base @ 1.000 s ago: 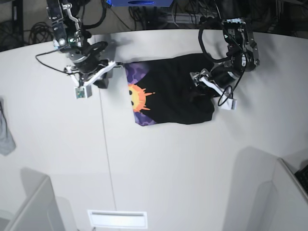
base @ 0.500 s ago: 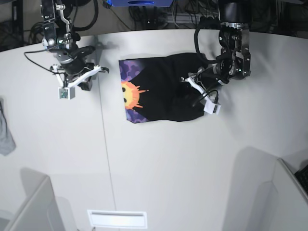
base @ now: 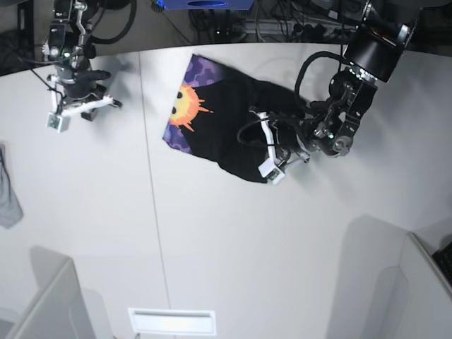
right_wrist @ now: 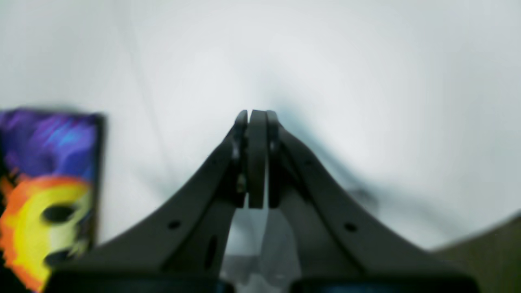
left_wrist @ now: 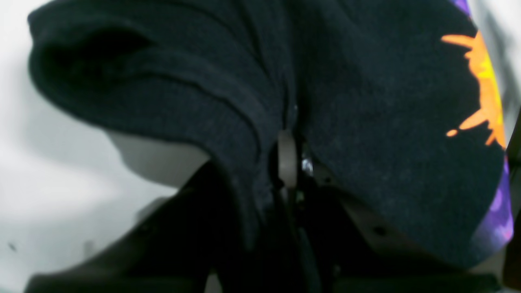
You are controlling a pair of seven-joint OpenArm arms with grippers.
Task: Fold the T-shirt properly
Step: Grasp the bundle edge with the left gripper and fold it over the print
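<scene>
The T-shirt (base: 222, 123) lies rumpled on the white table (base: 212, 240), black side up, with its sun print (base: 185, 102) on purple showing at the far left corner. My left gripper (base: 256, 138) is shut on a bunched fold at the shirt's right edge. In the left wrist view the black cloth (left_wrist: 366, 122) drapes over the jaws, and one pale fingertip (left_wrist: 287, 158) shows in the fold. My right gripper (base: 79, 107) hovers far left of the shirt. In the right wrist view it (right_wrist: 254, 118) is shut on nothing, with the print (right_wrist: 44, 195) at lower left.
A small grey cloth (base: 7, 191) hangs at the table's left edge. Cables and dark equipment (base: 233, 21) run behind the far edge. Grey panels (base: 49, 304) stand at the near corners, with a vent slot (base: 173, 321) between them.
My left gripper closed on the shirt's right edge and dragged it, turning the shirt so the print swung up and away. My right arm drew back to the left, still shut.
</scene>
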